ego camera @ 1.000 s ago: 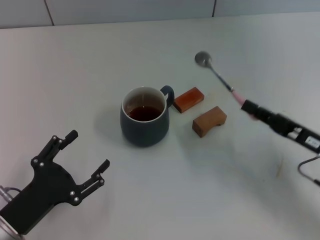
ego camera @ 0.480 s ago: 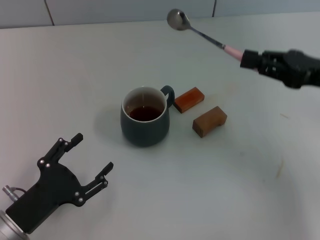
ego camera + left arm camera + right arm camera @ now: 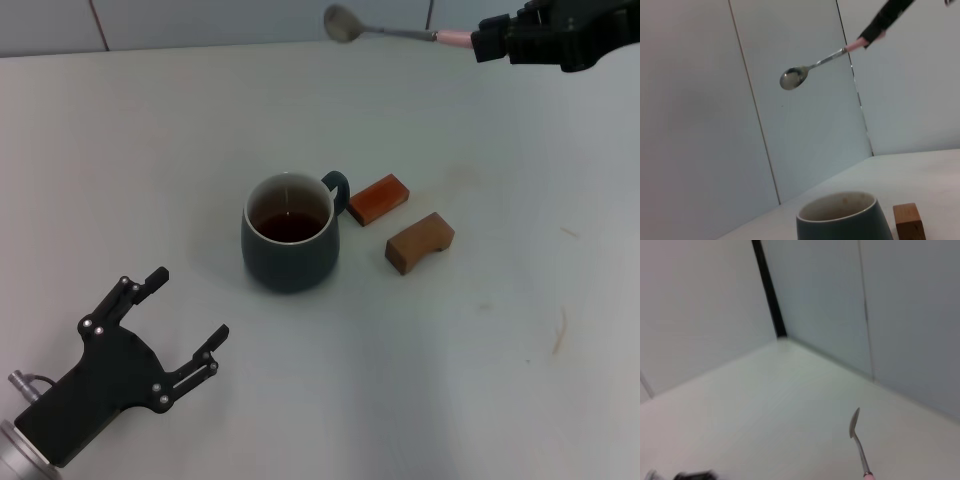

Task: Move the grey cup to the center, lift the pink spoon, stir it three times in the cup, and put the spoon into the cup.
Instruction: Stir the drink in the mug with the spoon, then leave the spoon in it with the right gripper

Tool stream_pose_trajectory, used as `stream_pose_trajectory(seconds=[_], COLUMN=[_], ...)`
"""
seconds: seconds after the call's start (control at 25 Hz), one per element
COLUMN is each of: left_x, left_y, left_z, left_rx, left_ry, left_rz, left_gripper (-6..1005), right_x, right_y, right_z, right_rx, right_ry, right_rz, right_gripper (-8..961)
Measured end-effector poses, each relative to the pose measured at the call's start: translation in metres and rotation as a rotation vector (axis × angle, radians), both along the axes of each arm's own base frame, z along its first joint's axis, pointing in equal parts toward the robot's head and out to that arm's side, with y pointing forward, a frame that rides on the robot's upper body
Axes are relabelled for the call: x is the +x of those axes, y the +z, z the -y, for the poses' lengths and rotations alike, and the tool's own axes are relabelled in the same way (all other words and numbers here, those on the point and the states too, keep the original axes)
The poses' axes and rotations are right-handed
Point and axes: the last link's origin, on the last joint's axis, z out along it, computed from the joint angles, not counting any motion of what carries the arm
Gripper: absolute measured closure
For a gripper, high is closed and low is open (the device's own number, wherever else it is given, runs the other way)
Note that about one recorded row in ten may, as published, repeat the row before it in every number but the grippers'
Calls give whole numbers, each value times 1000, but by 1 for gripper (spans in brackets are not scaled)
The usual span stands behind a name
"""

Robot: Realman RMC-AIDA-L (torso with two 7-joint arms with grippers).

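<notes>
Head view: the grey cup stands near the middle of the table, its handle pointing to about two o'clock and dark liquid inside, so the centring step looks done. Two wooden blocks lie just beside it at three o'clock. The pink spoon is off the table, held almost level at the cup's one o'clock, well apart from it, with its bowl toward nine o'clock. The right gripper is clamped on the pink handle at the picture's upper edge. The left gripper sits idle at the cup's seven o'clock, fingers spread and holding nothing.

Left wrist view: the spoon hangs high in front of the wall panels, above the cup's rim, with one wooden block beside the cup. Nothing touches the liquid.

Right wrist view: only the spoon's metal bowl and neck show, against the table corner and walls; the cup is out of sight here.

By my reading the lift is complete; the three stirs and leaving the spoon in the cup remain.

Against the earlier head pictures, the spoon has risen from low over the table at the cup's two o'clock and swung nearly level, and the right gripper has climbed toward twelve o'clock. The left gripper has barely shifted, and the cup and blocks are unmoved.
</notes>
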Motion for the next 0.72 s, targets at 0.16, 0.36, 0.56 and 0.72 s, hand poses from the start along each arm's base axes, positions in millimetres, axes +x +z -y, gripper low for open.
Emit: stream_pose_trajectory(seconds=[0.16,0.36,0.56,0.72], left_x=[-1,-2,-3,-3], left_y=[0,1,2,2], left_z=[0,1,1,1], left_rx=[3,8,13,13], left_ry=[0,6,9,8], left_rz=[-5,-8,-14,-15], left_gripper=[145,145,144,144], right_x=[-39,-71,-93,-103], right_y=[6,2,-7,-17], right_z=[-8,-18,-23,-25], right_rx=[-106,-153,-196,-248], right_ry=[-3,-31,-35,-50], right_rz=[97,258,378,437], right_gripper=[834,834,835,835])
